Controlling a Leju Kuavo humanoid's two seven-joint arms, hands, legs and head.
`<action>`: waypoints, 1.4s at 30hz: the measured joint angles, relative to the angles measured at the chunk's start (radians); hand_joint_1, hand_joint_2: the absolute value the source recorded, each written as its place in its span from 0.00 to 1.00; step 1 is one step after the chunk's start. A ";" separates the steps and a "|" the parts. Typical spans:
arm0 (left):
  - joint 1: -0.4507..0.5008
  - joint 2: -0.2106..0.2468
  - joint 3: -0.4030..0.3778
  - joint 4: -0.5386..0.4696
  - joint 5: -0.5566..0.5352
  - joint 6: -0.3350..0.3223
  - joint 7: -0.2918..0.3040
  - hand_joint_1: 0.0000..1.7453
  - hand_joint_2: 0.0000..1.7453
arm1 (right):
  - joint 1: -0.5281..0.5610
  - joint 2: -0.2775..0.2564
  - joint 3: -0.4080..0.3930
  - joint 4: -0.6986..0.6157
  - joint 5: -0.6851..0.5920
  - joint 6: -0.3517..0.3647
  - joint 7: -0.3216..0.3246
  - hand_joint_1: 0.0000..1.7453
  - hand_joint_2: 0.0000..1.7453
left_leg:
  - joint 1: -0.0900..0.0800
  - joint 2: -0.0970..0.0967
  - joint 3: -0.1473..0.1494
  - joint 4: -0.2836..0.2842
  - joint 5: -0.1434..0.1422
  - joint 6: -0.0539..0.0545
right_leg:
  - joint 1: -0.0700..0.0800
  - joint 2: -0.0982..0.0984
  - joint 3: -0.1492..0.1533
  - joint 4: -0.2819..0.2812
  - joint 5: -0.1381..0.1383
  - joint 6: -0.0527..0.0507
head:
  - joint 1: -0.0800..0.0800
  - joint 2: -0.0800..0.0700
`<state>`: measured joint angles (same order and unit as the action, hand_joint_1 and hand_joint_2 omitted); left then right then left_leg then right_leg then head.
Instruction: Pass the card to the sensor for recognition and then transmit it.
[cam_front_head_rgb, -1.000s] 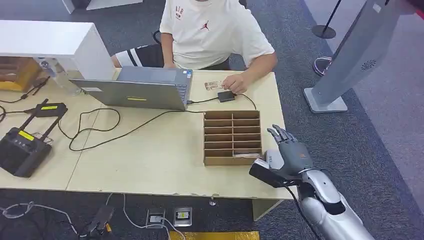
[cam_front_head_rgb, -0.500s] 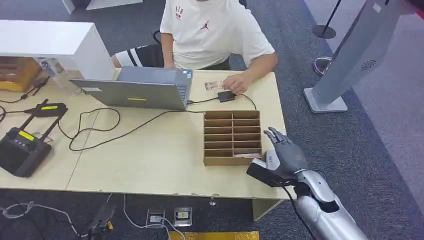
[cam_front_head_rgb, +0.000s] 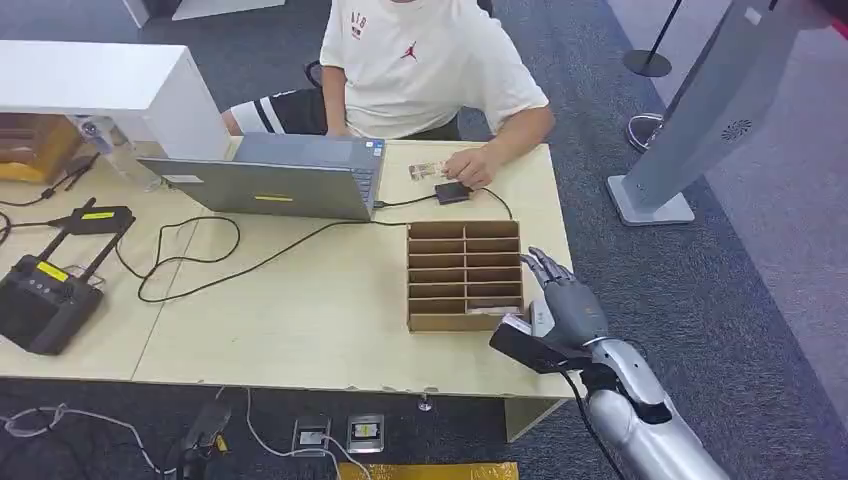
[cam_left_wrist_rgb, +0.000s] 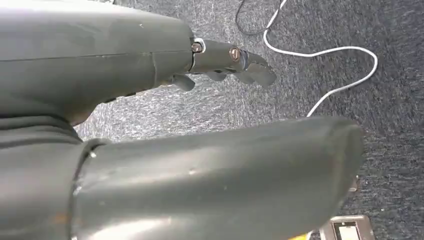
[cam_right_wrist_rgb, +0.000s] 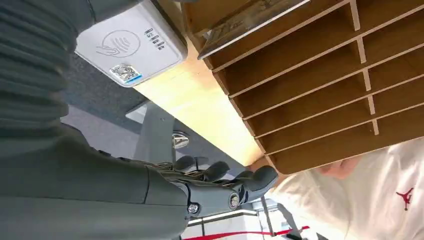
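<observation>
Card (cam_front_head_rgb: 492, 311) standing on edge, leaning in the nearest right compartment of the wooden organiser (cam_front_head_rgb: 465, 275), seen close in the right wrist view (cam_right_wrist_rgb: 250, 20) with one edge reaching the compartment's open side. White sensor (cam_right_wrist_rgb: 131, 44), a rounded pad bearing a contactless symbol and a small square code label, resting on the desk (cam_front_head_rgb: 330, 310) just beside the organiser's near right corner. Card and sensor apart, not touching.

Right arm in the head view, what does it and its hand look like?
The right arm is silver metal with a black band near the wrist and a thin black cable alongside. The right hand is grey with darker fingers and a black block beside the palm.
</observation>
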<state>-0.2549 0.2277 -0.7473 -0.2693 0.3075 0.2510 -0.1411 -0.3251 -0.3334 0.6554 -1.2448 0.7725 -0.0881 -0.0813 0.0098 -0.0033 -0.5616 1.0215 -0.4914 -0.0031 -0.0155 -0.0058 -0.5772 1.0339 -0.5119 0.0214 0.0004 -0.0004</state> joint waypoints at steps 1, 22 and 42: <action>-0.001 0.000 0.000 0.000 0.000 0.000 0.000 0.00 0.00 | 0.000 0.000 0.000 0.000 0.001 0.001 0.000 0.00 1.00 | 0.000 0.000 0.000 0.000 0.000 0.000 | 0.000 0.000 0.000 0.000 0.000 0.000 | 0.000 0.000; 0.000 -0.003 0.000 0.000 0.008 0.021 -0.028 0.00 0.00 | 0.003 0.001 0.019 0.000 -0.007 0.049 0.005 0.00 1.00 | 0.000 0.000 0.000 0.000 0.000 0.000 | 0.000 0.000 0.000 0.000 0.000 0.000 | 0.000 0.000; 0.005 -0.015 0.000 0.000 0.011 0.024 -0.039 0.00 0.00 | -0.032 0.021 0.046 0.002 -0.024 0.109 0.005 1.00 1.00 | 0.000 0.000 0.000 0.000 0.000 0.000 | 0.000 -0.001 0.000 0.000 0.000 0.000 | 0.000 0.000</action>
<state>-0.2502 0.2129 -0.7473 -0.2689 0.3181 0.2751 -0.1797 -0.3569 -0.3128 0.7015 -1.2425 0.7485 0.0209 -0.0759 0.0098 -0.0034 -0.5620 1.0215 -0.4914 -0.0032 -0.0155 -0.0067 -0.5771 1.0339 -0.5120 0.0214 0.0004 -0.0004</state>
